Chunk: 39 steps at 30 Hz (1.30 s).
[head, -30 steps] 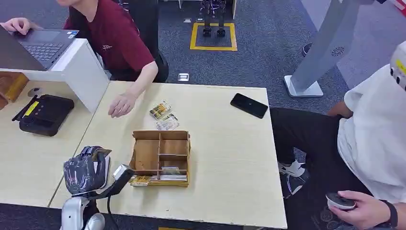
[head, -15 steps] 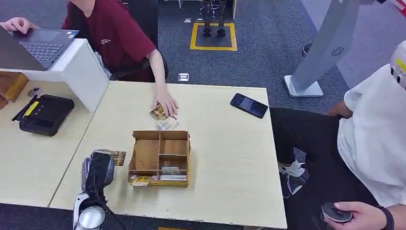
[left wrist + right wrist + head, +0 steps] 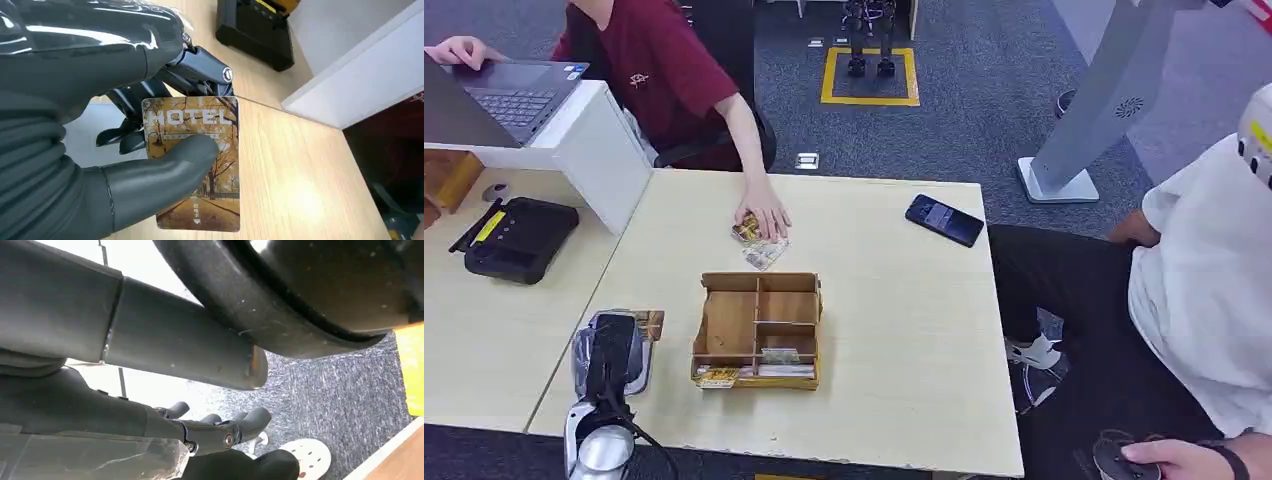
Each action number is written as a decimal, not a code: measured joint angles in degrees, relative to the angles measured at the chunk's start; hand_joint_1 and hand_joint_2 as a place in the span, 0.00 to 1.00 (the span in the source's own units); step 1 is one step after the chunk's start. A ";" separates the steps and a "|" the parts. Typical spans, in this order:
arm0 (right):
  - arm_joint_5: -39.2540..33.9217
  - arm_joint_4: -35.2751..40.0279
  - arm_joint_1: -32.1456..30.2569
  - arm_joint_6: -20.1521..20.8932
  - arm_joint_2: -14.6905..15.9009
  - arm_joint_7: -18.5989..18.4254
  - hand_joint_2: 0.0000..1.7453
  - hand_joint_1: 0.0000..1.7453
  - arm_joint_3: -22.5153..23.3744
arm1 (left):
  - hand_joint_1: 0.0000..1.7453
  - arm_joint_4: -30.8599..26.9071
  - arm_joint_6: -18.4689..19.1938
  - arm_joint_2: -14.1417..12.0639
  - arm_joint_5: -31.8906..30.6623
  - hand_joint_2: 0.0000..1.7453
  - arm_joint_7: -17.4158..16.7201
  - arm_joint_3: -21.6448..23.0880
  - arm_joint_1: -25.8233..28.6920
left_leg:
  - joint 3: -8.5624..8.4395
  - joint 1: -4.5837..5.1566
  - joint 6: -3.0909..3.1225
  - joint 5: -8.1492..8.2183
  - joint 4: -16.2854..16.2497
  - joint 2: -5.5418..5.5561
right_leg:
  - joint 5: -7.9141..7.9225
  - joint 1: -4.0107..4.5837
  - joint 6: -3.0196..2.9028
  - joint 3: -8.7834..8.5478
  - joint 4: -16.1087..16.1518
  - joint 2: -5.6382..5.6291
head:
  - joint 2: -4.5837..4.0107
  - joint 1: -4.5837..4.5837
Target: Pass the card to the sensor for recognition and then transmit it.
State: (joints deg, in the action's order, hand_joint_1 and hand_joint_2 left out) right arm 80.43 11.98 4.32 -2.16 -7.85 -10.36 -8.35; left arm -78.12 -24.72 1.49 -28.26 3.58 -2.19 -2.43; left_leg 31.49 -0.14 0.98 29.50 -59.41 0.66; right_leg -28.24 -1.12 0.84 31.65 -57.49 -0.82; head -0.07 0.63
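My left hand (image 3: 610, 354) hovers over the near left corner of the table, pinching a brown HOTEL card (image 3: 653, 322) between thumb and fingers. Up close, the left wrist view has the card (image 3: 216, 200) upright with the thumb pressed across its face and the left hand (image 3: 80, 95) behind it. The black device (image 3: 515, 238) sits on the adjoining left table, well beyond the card. My right hand (image 3: 216, 432) hangs beside my body with loose, empty fingers.
A wooden divided box (image 3: 759, 328) with cards in it stands mid-table, right of my hand. A person in red rests a hand (image 3: 764, 216) on loose cards (image 3: 762, 252). A phone (image 3: 943, 219) lies far right. Another person sits at right, and a white partition (image 3: 609, 150) borders the black device.
My left hand has turned and shifted slightly left, still holding the card. The person in red reached from the table's left part onto the loose cards and pulled them a little to the left.
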 joint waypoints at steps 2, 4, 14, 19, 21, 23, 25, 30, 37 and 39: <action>0.09 0.00 0.02 0.02 0.00 0.07 0.00 0.00 -0.13 | 1.00 0.00 -0.72 -0.30 -0.61 1.00 -0.15 -0.50 -0.24 | 0.00 0.00 0.00 0.00 0.00 0.00 | 0.00 0.00 0.00 0.00 0.00 0.00 | 0.00 0.00; 0.17 0.00 0.09 0.13 0.00 0.18 0.00 0.00 -0.43 | 1.00 0.22 -1.09 -0.70 -1.05 1.00 -0.65 -1.20 -0.66 | 0.00 0.00 0.00 0.00 0.00 0.00 | 0.00 0.00 0.00 0.00 0.00 0.00 | 0.00 0.00; 0.48 0.00 0.42 0.96 0.00 0.31 0.00 0.00 -0.96 | 1.00 4.20 -2.23 -2.29 -4.26 1.00 -1.73 -4.35 -2.19 | 0.00 -0.01 0.00 0.00 0.00 0.00 | 0.00 0.01 0.00 0.00 0.00 -0.01 | 0.00 0.00; 0.50 0.00 0.47 0.98 0.00 0.33 0.00 0.00 -1.05 | 1.00 5.82 -1.81 -2.38 -5.55 1.00 -1.88 -5.05 -2.48 | 0.01 0.00 0.00 0.00 0.00 0.00 | 0.00 0.00 0.00 0.00 0.00 -0.01 | 0.00 0.00; 0.50 0.00 0.47 0.98 0.00 0.33 0.00 0.00 -1.07 | 1.00 6.12 -1.55 -2.38 -5.72 1.00 -1.88 -5.07 -2.49 | 0.00 0.00 0.00 0.00 0.00 0.00 | 0.00 0.00 0.00 0.00 0.00 -0.01 | 0.00 0.00; 0.48 0.00 0.46 0.96 0.00 0.31 0.00 0.00 -1.07 | 1.00 6.27 -1.02 -2.38 -5.86 1.00 -1.90 -5.07 -2.46 | 0.01 0.00 0.00 0.00 0.00 0.00 | 0.00 0.00 0.00 0.00 0.00 -0.01 | 0.00 0.00; 0.44 0.00 0.46 0.96 0.00 0.31 0.00 0.00 -1.07 | 1.00 6.25 -0.39 -2.38 -6.01 1.00 -2.32 -5.07 -2.45 | 0.00 0.00 0.00 0.00 0.00 0.00 | 0.00 0.00 0.00 0.00 0.00 -0.01 | 0.00 0.00; 0.33 0.00 0.46 0.96 0.00 0.31 0.00 0.00 -1.07 | 1.00 6.25 0.05 -2.38 -6.40 1.00 -2.84 -5.07 -2.24 | 0.00 -0.01 0.00 0.00 0.00 0.00 | 0.00 0.01 0.00 0.00 0.00 -0.01 | 0.00 0.00; 0.31 0.00 0.45 0.94 0.00 0.17 0.00 0.00 -1.07 | 1.00 6.19 1.93 -2.36 -7.54 1.00 -3.72 -5.07 -1.86 | 0.00 0.00 0.00 0.00 0.00 0.00 | 0.00 0.00 0.00 -0.01 0.00 -0.01 | 0.00 -0.02; 0.31 0.00 0.46 0.96 0.00 0.18 0.00 0.00 -1.11 | 1.00 6.21 1.58 -2.36 -9.60 1.00 -4.52 -5.07 -1.86 | 0.00 0.00 0.00 0.00 0.00 0.00 | 0.00 0.00 0.00 -0.01 0.00 -0.01 | 0.00 0.00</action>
State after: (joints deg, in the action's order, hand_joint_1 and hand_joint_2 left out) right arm 80.74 11.98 4.79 -1.20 -7.85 -10.19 -9.46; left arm -71.91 -23.15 -0.87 -37.86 -0.94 -7.26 -4.29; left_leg 31.49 -0.14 0.98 29.50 -59.41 0.66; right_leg -28.24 -1.12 0.84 31.64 -57.49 -0.82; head -0.07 0.63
